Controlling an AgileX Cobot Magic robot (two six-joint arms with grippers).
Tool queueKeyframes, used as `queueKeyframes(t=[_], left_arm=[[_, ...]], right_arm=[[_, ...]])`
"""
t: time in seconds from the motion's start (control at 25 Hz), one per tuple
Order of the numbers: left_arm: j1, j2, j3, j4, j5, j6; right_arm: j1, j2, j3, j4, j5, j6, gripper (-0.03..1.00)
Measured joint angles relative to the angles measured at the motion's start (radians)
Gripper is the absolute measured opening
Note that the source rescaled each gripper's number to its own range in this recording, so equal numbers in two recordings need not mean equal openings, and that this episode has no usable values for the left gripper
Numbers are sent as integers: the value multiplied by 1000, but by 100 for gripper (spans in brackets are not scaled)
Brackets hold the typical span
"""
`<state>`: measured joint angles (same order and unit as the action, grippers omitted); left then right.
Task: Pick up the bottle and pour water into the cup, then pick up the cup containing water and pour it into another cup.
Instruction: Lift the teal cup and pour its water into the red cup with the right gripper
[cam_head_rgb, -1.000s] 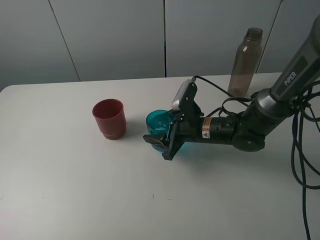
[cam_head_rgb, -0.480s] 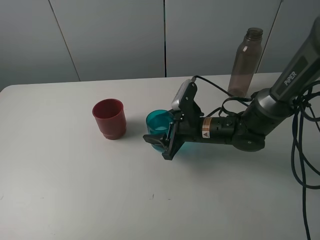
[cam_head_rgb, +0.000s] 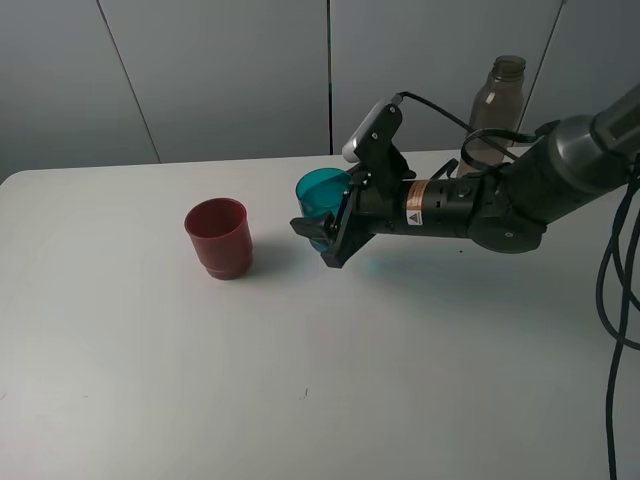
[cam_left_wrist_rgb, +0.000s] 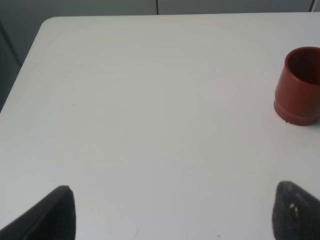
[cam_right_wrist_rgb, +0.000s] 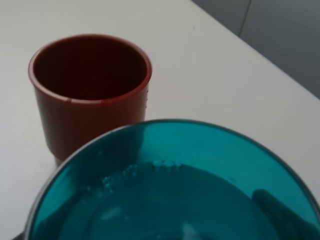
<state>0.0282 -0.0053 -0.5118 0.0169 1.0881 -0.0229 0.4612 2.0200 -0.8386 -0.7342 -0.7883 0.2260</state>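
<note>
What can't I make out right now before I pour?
- Exterior high: teal cup lower half, behind the right gripper.
- Exterior high: bottle base, behind the right arm.
- Left wrist: red cup, cut off by the frame edge.
- Right wrist: red cup's inside bottom, too dark.

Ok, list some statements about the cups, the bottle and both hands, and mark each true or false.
1. The right hand holds the teal cup off the table. True.
2. The teal cup is empty. False: the right wrist view shows water in it.
3. The red cup lies on its side. False: it stands upright on the table.
4. The bottle stands upright behind the right arm. True.
5. The left hand holds the bottle. False: it is open and holds nothing.
</note>
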Motion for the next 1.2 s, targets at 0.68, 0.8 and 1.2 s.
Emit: queueKeyframes(t=[0.68, 0.8, 1.2], left_arm=[[0, 0, 0, 0, 0, 0], [0, 0, 0, 0, 0, 0], [0, 0, 0, 0, 0, 0]], right_arm=[[82, 18, -336, 17, 229, 228, 4], [103, 56, -400, 17, 253, 244, 4], [131, 157, -565, 15, 295, 259, 4]])
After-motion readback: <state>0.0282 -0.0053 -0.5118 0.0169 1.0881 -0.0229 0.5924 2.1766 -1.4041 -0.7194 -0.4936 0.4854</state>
